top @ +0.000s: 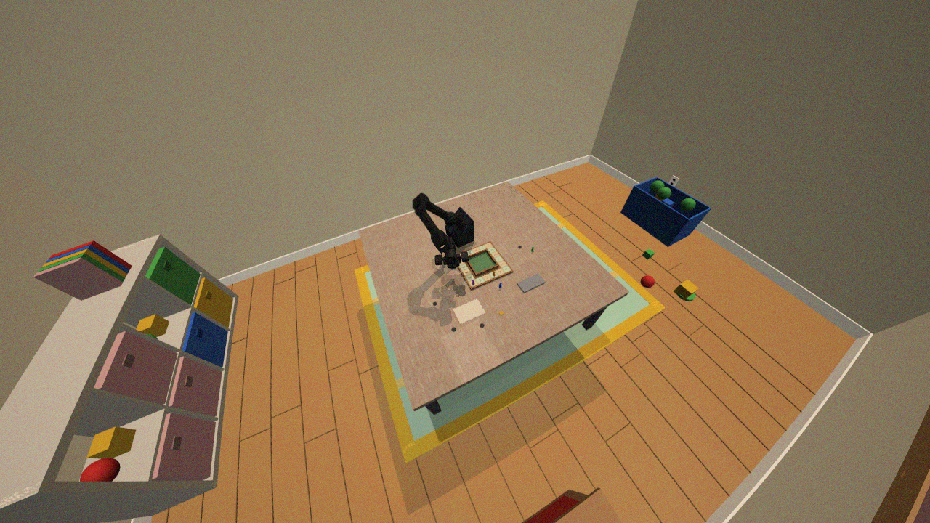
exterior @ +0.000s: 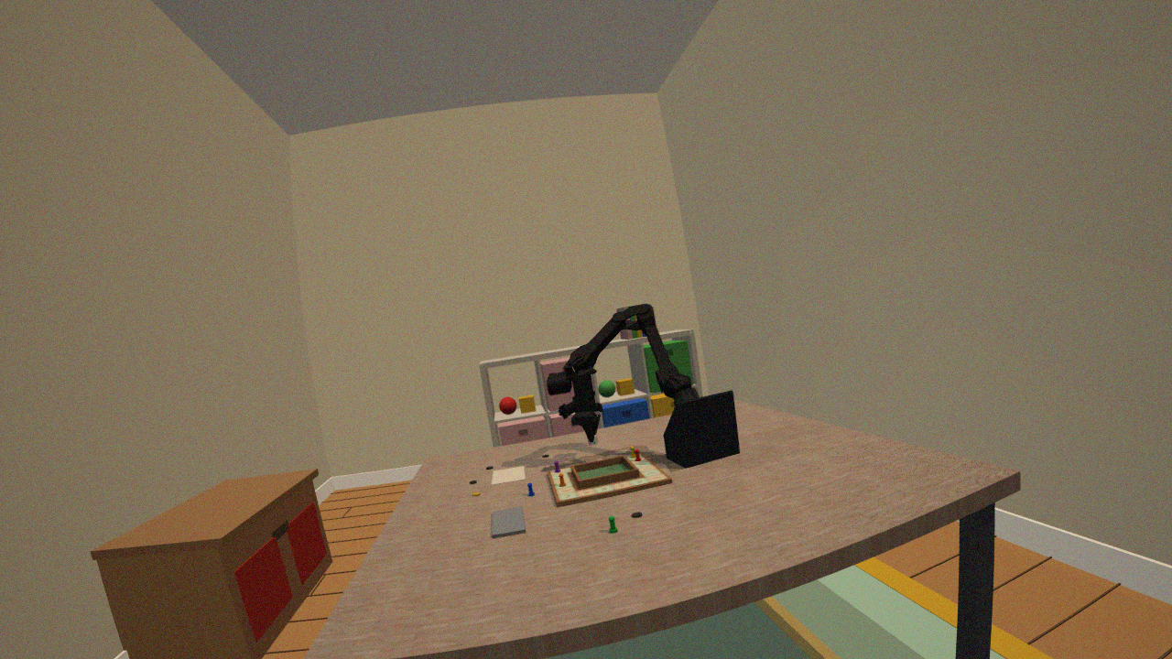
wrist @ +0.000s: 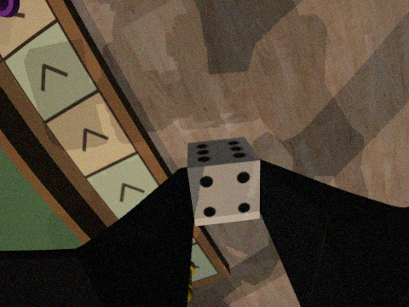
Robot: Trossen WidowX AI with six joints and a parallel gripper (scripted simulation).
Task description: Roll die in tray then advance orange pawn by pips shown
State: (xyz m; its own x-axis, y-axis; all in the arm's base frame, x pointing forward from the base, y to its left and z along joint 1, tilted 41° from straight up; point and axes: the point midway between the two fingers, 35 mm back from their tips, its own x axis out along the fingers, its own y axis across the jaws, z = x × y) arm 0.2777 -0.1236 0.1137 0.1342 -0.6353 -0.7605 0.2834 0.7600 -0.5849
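Observation:
The white die (wrist: 226, 192) (exterior: 593, 441) is between the two black fingertips of my gripper (wrist: 221, 174) (exterior: 591, 439), which is shut on it. In the wrist view, four pips face the camera and six show on a side face. The gripper is beside the board (top: 504, 267) (exterior: 610, 493) (wrist: 78, 47), and the die looks slightly above the table. The tray (top: 489, 270) (exterior: 608, 478) with a green floor sits in the board's middle. The orange pawn (exterior: 562, 480) stands on the board's track near a corner. In the top view, the arm hides the die.
A purple pawn (exterior: 557, 466) (wrist: 6, 6) stands near the orange one. Red (exterior: 637, 455) and yellow (exterior: 633, 450) pawns stand at the board's far side. Off the board are a blue pawn (exterior: 530, 490), a green pawn (exterior: 612, 524), a grey slab (exterior: 507, 522) and a pale card (exterior: 508, 474).

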